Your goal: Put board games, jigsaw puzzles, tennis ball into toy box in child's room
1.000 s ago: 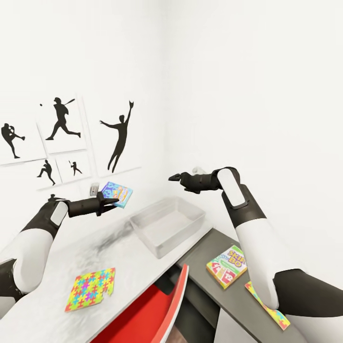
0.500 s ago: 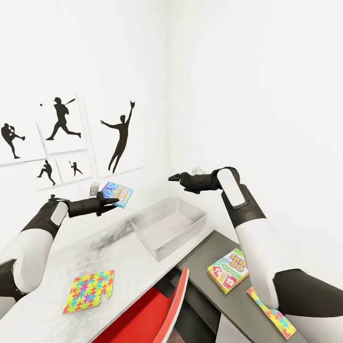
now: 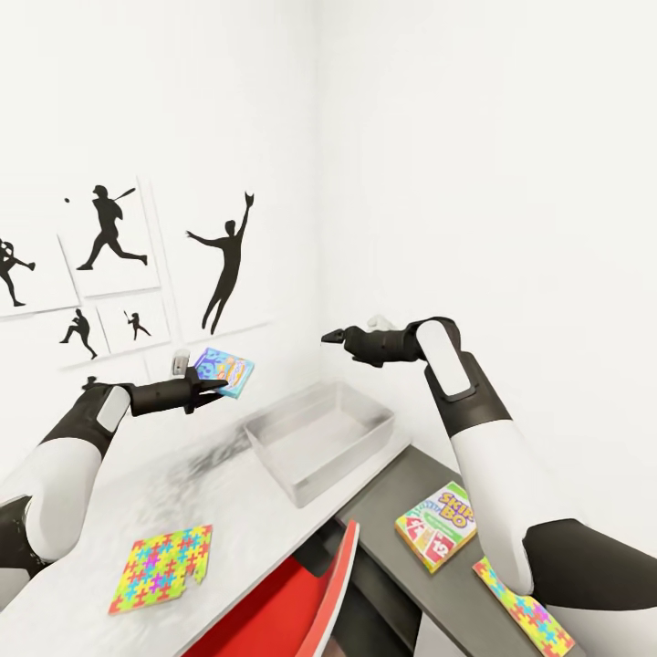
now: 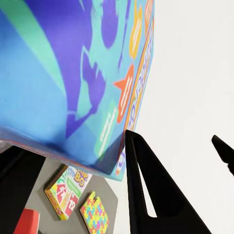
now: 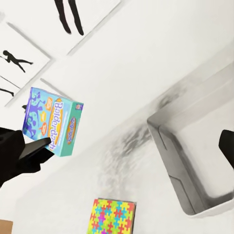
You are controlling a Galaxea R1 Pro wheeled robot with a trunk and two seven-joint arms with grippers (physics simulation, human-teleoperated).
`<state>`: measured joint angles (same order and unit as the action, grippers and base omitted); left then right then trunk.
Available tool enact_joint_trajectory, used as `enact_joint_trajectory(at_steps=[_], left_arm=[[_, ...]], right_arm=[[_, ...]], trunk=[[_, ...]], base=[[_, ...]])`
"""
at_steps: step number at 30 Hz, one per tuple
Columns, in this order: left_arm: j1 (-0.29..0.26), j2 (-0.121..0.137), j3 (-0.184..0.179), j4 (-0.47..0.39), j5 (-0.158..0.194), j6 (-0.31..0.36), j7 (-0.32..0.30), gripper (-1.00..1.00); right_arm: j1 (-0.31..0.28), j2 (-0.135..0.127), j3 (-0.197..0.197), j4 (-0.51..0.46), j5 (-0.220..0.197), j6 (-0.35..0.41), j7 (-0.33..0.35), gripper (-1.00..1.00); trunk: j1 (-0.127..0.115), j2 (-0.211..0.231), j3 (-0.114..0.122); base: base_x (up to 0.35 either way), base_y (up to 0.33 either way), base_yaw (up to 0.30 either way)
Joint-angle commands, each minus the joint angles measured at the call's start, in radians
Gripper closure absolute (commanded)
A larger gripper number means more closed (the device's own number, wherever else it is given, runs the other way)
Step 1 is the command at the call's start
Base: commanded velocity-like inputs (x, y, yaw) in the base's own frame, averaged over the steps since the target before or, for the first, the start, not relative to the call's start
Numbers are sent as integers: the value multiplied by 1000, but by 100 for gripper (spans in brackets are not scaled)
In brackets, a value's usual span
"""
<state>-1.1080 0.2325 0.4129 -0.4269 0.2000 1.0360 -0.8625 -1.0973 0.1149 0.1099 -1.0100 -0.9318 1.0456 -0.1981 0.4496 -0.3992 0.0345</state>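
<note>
White walls with five black silhouette prints back the long pale grey table. Left gripper pinches one blue board game above it; right gripper, jaw state unclear, hovers over one empty grey toy box. Two multicoloured jigsaw puzzles and one green-white board game lie flat.

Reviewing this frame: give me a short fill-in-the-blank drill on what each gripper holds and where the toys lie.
1. The left gripper is shut on the mostly ____ board game.
2. The toy box holds ____ toys.
3. The green and white board game lies on the ____ grey side unit.
4. The right gripper holds ____.

Missing words: blue; no; dark; nothing
</note>
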Motion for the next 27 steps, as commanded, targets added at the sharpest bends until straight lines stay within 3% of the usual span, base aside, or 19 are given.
enact_joint_trajectory(at_steps=[1, 21, 27], left_arm=[[0, -1, 4, 0, -5, 2, -4, 100], [0, -2, 4, 0, -5, 2, -4, 100], [0, -2, 4, 0, -5, 2, -4, 100]], right_arm=[[0, 0, 1, -3, -10, 2, -11, -100], [0, -1, -1, -5, -16, 2, -11, -100], [0, 0, -1, -6, -17, 2, -10, -100]], trunk=[[0, -1, 0], [0, -1, 0], [0, -1, 1]], base=[[11, 2, 0], [96, 0, 0], [14, 0, 111]])
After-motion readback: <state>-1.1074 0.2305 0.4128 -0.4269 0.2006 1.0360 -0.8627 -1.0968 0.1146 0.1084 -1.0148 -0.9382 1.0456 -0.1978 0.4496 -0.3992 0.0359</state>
